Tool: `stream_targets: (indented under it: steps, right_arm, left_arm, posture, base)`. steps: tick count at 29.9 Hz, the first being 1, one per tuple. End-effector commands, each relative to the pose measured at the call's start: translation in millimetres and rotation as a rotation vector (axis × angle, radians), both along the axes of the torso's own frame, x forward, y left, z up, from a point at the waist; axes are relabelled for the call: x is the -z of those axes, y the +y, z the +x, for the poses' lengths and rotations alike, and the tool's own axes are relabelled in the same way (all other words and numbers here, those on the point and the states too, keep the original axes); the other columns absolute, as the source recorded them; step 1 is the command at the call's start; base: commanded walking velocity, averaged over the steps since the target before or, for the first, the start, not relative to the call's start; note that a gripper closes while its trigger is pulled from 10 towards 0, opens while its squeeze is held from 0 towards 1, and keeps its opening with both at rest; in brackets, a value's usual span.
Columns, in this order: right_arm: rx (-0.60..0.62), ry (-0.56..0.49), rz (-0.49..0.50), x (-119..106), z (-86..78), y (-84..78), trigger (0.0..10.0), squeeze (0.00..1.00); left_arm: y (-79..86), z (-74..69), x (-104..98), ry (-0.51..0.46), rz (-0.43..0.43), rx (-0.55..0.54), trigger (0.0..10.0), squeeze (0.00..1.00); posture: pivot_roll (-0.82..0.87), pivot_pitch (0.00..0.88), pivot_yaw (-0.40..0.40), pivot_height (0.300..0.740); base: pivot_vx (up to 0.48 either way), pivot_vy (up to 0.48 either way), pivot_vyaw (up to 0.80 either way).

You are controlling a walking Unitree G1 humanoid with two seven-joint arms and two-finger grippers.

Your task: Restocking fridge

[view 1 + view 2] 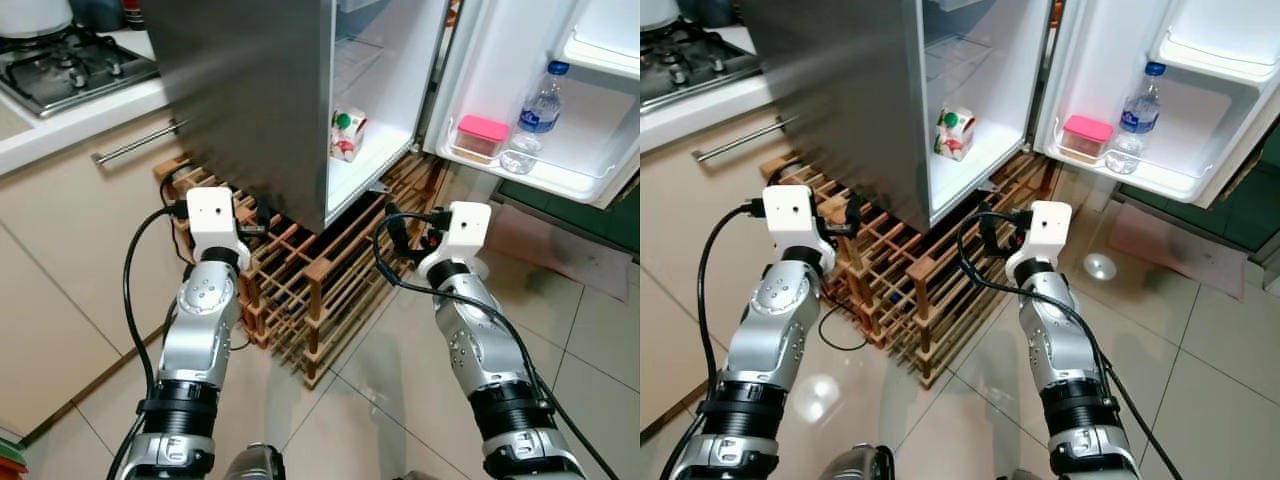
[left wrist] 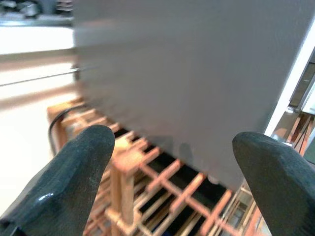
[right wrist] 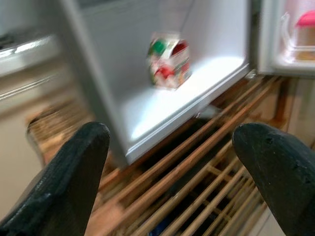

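From the head views I see the fridge (image 1: 260, 100) standing open just ahead of both my hands, raised on a wooden rack (image 1: 320, 290). A small carton (image 1: 347, 134) sits on its bottom shelf, ahead of my right hand (image 1: 405, 232); its print is too small to read. In the open door (image 1: 540, 90), ahead and to the right of that hand, stand a water bottle (image 1: 540, 110) with a blue label I cannot read and a pink-lidded box (image 1: 481, 137).

In the left wrist view, my left hand (image 2: 172, 162) is spread wide and empty, facing the grey fridge side above the rack.

In the right wrist view, my right hand is spread wide, holding nothing, with the carton straight ahead.
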State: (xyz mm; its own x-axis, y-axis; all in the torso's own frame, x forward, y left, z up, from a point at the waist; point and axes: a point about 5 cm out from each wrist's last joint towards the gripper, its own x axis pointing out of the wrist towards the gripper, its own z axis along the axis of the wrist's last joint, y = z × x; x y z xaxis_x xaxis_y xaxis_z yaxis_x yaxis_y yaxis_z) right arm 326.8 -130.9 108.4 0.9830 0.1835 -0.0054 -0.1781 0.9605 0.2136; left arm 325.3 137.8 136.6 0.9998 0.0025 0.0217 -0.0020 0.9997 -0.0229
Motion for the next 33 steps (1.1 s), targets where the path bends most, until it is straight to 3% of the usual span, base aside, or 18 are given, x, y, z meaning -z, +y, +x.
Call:
stream_targets:
  steps: [1, 15, 24, 27, 33]
  right_arm:
    - [-0.014, 0.008, 0.000, -1.2, 1.2, -0.6, 10.0, 0.00]
    - [-0.029, -0.001, -0.019, -3.0, 1.4, 0.4, 10.0, 0.00]
    - [-0.032, 0.001, -0.023, -1.2, 0.0, 1.2, 10.0, 0.00]
    - [-0.009, -0.030, -0.066, -3.7, -0.3, -1.8, 10.0, 0.00]
    - [0.087, -0.055, -0.118, -0.5, -12.4, -18.5, 10.0, 0.00]
  left_arm:
    - [-1.4, 0.4, -1.3, -0.010, -0.007, -0.003, 10.0, 0.00]
    - [7.5, 2.0, 3.4, 0.008, 0.034, -0.022, 10.0, 0.00]
    - [3.5, 1.5, 2.9, -0.002, 0.051, -0.003, 10.0, 0.00]
    - [7.3, -1.9, 4.0, -0.032, 0.128, 0.030, 10.0, 0.00]
    - [15.6, -6.0, 12.8, 0.011, 0.071, 0.032, 10.0, 0.00]
  posture:
    - [-0.03, 0.000, -0.022, 0.726]
    - [-0.02, 0.000, -0.016, 0.740]
    - [-0.02, 0.000, -0.012, 0.740]
    - [-0.01, 0.000, -0.014, 0.740]
    - [-0.01, 0.000, -0.013, 0.740]
  base:
    - [-0.435, 0.000, 0.49]
    - [0.000, 0.000, 0.45]
    - [0.000, 0.000, 0.45]
    - [0.000, 0.000, 0.45]
    - [0.000, 0.000, 0.45]
